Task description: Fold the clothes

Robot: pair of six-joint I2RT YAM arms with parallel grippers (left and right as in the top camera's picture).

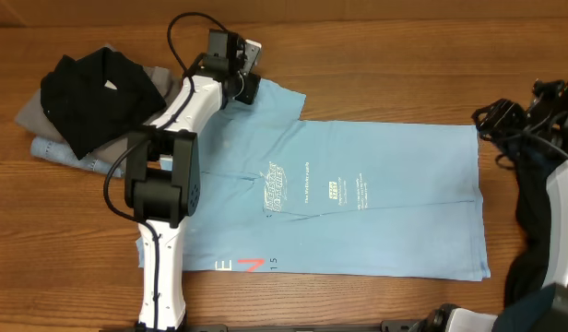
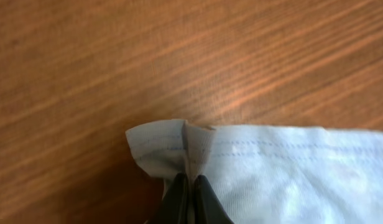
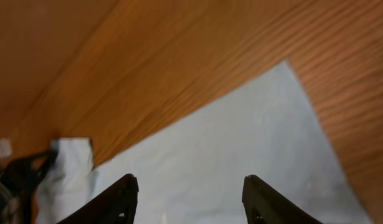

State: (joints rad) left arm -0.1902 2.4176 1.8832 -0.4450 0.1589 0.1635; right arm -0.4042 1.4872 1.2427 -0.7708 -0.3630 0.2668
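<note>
Light blue T-shirt [image 1: 376, 212] is lying spread flat across the middle of the table [image 1: 395, 55], print up, bottom hem toward 3 o'clock, neck end toward 9 and partly hidden under the left arm [image 1: 164, 184]. One sleeve [image 1: 277, 100] is sticking out at the shirt's 11 o'clock. Its stitched edge is being pinched by the left gripper [image 2: 190, 183], jaws pressed together on a small puckered fold of fabric. Right gripper [image 3: 190, 196] is being held above the shirt's 2 o'clock corner, fingers [image 3: 124, 198] spread wide, nothing between them, no fabric being touched. Other clothes are lying piled at 10 o'clock: black garment [image 1: 90, 83] on top, grey one [image 1: 26, 109] and pale blue one [image 1: 58, 150] underneath.

Handling, as judged: thin knit, light, limp, no stiffness being offered. Whatever is being lifted is going to drape and drag the rest along. Not fragile. Slip is being risked mainly by a shallow pinch like the present one.

Better holds are being offered by the doubled edges: sleeve hem, shoulder seam, bottom hem corners. For a clean fold, the sleeve is probably best being carried toward 5 o'clock onto the body. The far corner should be pinned or lifted by the right side meanwhile, else the body is likely going to slide on the smooth wood.
</note>
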